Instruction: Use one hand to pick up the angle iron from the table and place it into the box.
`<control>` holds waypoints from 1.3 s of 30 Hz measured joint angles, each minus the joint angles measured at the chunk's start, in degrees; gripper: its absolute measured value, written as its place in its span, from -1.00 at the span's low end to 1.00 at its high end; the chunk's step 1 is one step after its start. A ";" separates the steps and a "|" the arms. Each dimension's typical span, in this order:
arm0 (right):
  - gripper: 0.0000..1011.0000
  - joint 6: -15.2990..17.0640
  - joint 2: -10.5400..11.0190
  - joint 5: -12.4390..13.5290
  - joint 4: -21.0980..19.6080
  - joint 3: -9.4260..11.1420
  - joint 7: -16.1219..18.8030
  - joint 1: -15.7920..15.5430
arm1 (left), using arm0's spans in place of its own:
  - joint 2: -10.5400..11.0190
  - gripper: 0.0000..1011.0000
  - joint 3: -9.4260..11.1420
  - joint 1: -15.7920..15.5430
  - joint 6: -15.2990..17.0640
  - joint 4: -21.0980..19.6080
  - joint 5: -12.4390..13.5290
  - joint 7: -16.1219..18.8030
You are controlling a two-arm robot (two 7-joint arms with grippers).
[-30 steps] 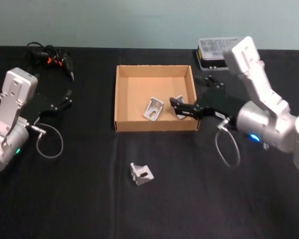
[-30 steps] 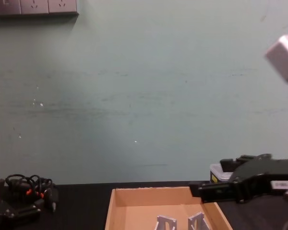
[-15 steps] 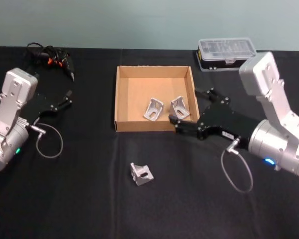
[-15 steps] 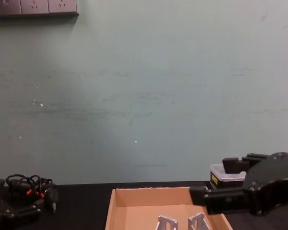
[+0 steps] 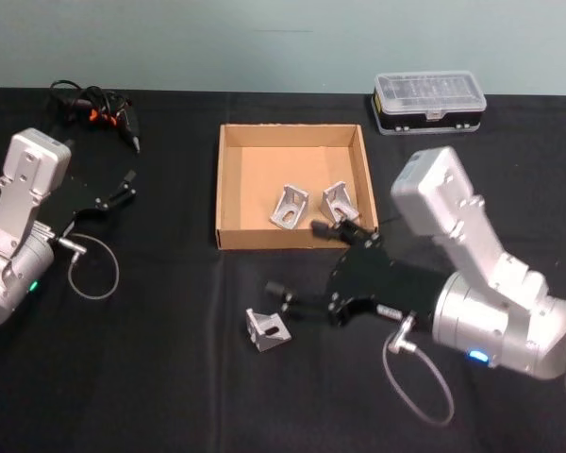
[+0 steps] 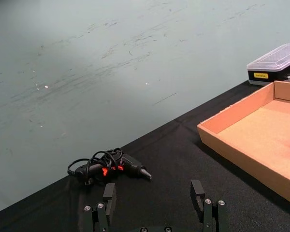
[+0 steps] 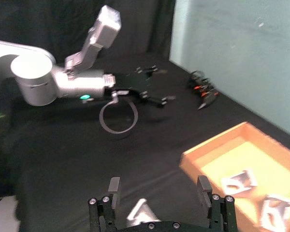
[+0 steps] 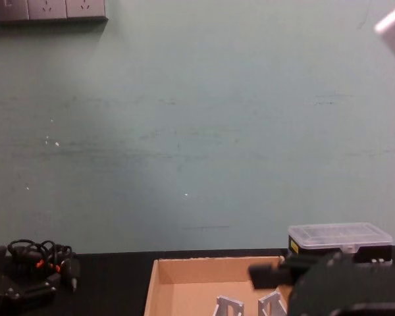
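Plainly, the coming move turns on how the loose angle iron lies from the right claw. The piece sits on the black surface, in front of the box, apart from its near wall and toward the robot. The right claw hangs over the strip between box and piece, spread wide and holding nothing. Its nearer fingertip is just beside the angle iron, on the box side and slightly to the robot's right of it. In the right wrist view the angle iron shows between the two fingers, closer to one than the other. I judge the claw needs a short shift toward the robot and leftward before it drops. The piece is a squat corner bracket with no marked long axis. The left claw is parked well apart at the left, open and empty, so the right arm is clearly nearer. A second angle iron and a third angle iron lie inside the box.
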 joint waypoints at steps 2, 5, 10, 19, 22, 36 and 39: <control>0.98 0.81 -0.16 -0.12 0.00 -1.40 0.07 0.02 | 0.00 1.00 0.00 0.00 0.00 0.00 0.00 0.00; 0.98 1.49 -0.45 -0.43 0.36 -2.63 0.04 0.06 | 0.00 1.00 0.00 0.00 0.00 0.00 0.00 0.00; 0.98 2.41 -1.34 -1.46 1.90 -4.99 -0.31 0.12 | 0.00 1.00 0.00 0.00 0.00 0.00 0.00 0.00; 0.98 3.69 -3.27 -3.45 5.12 -7.08 -1.30 0.17 | 0.00 1.00 0.00 0.00 0.00 0.00 0.00 0.00; 0.98 4.15 -3.87 -4.00 5.82 -7.32 -1.57 0.25 | 0.00 1.00 0.00 0.00 0.00 0.00 0.00 0.00; 0.98 6.71 -6.52 -6.88 9.73 -8.44 -1.53 1.40 | 0.00 1.00 0.00 0.00 0.00 0.00 0.00 0.00; 0.98 6.93 -7.14 -7.53 10.53 -8.66 -1.44 1.71 | 0.00 1.00 0.00 0.00 0.00 0.00 0.00 0.00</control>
